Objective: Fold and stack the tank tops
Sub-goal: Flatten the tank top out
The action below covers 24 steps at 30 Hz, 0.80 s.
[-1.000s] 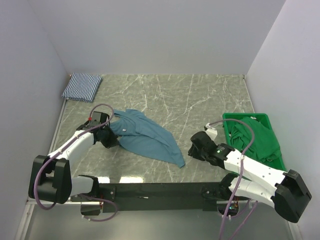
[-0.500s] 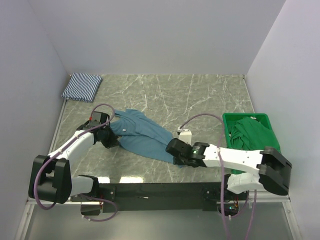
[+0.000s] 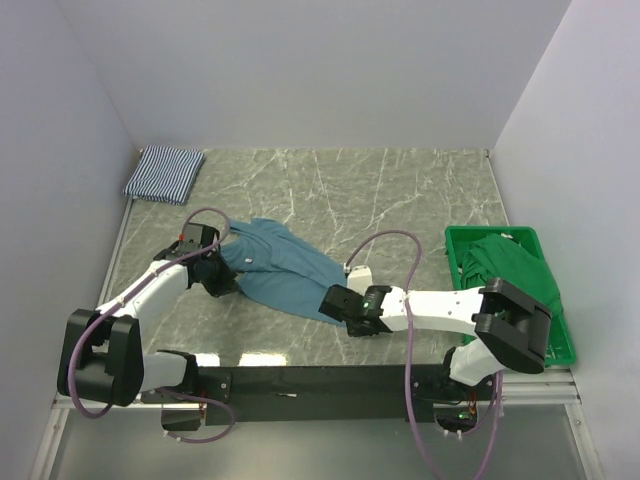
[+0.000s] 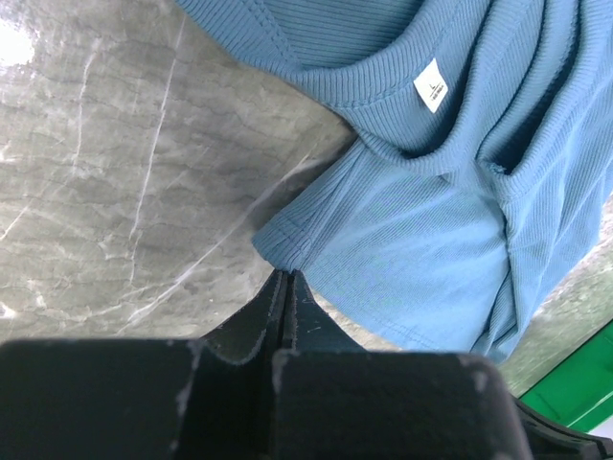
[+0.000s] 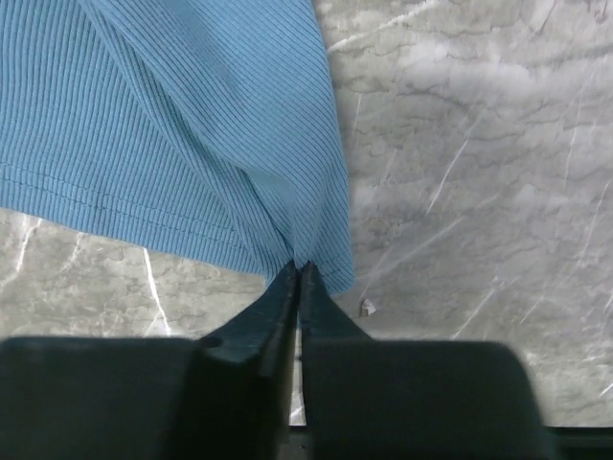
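The teal tank top [image 3: 285, 270] lies rumpled mid-table, left gripper [image 4: 285, 273] clenched on its 9 o'clock edge, right gripper [image 5: 299, 266] pinching its 5 o'clock hem corner, likely to stretch it flat for folding; the striped tank top [image 3: 165, 172] sits folded at 10 o'clock.

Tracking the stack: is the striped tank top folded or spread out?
Folded. The striped tank top lies as a compact, flat rectangle in the far left corner.
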Motion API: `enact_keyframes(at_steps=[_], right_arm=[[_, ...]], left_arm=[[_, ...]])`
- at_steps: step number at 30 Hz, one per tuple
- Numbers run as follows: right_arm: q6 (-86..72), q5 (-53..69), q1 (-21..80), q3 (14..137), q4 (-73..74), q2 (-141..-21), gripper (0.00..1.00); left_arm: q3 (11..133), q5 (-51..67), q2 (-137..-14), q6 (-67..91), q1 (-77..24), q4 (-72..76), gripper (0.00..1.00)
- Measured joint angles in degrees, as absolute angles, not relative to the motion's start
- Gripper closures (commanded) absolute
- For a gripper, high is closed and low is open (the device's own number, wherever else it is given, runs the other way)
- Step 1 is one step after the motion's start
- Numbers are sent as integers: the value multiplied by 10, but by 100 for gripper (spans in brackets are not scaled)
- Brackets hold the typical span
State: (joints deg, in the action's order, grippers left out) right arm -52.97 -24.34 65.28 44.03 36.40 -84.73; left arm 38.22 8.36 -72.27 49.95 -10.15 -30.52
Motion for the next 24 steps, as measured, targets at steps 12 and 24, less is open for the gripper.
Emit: enact_keyframes(at_steps=[12, 24], right_arm=[[-483, -169, 554, 510, 389, -638, 100], [-455, -21, 276, 831, 346, -573, 100]], left_arm=[[494, 76, -700, 474, -100, -379, 100], [893, 122, -711, 503, -49, -421, 99]])
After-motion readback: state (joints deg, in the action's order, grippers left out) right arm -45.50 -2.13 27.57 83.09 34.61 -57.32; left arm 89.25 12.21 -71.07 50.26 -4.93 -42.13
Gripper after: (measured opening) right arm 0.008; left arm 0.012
